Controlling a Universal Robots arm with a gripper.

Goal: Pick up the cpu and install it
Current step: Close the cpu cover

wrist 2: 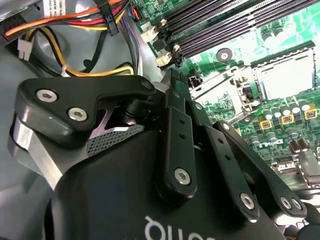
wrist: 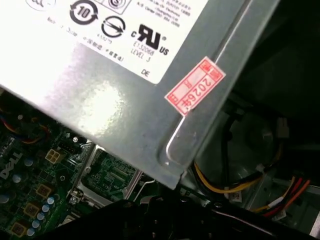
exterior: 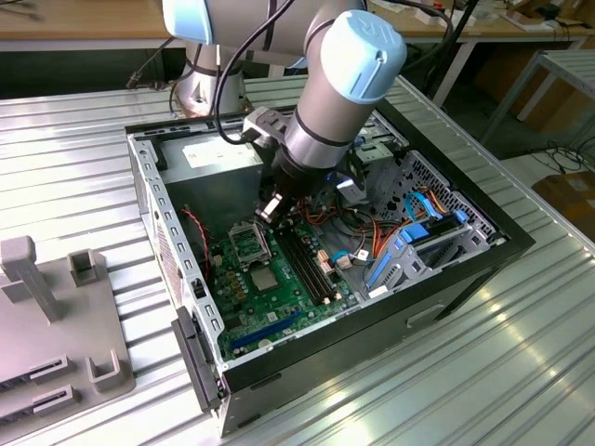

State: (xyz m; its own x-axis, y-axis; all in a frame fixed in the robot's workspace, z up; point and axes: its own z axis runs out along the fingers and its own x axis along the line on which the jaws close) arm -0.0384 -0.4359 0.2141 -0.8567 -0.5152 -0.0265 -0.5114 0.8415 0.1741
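Far off to the exterior view's left of your hand, a grey plastic fixture (exterior: pixel 56 316) sits on the ribbed metal table (exterior: pixel 521 372), well apart from the work. Next comes the open computer case (exterior: pixel 177 307), lying on its side with its panel off. I judge this is so the green circuit board (exterior: pixel 279 307) faces up and your arm can reach in from above.

Your hand (exterior: pixel 270 206) hangs low inside the case, tilted, just above the board. The grey power supply box (exterior: pixel 218 163) is close behind it, which is why the first wrist view looks straight at that box's labelled wall (wrist: pixel 125 100). The hand is closed, but you cannot tell whether it holds anything.

Just below the hand is the silver socket frame (exterior: pixel 249 243), also seen in the second wrist view (wrist 2: pixel 282 75). A little nearer the camera than that, a small silver-grey square lies flat on the board. It looks like the cpu (exterior: pixel 264 279), clear of the hand, though that is a judgement.

Beside the hand, toward the exterior view's right, run the long dark memory slots (exterior: pixel 307 260), then loose coloured cables (exterior: pixel 372 237) and a blue bracket (exterior: pixel 395 260).
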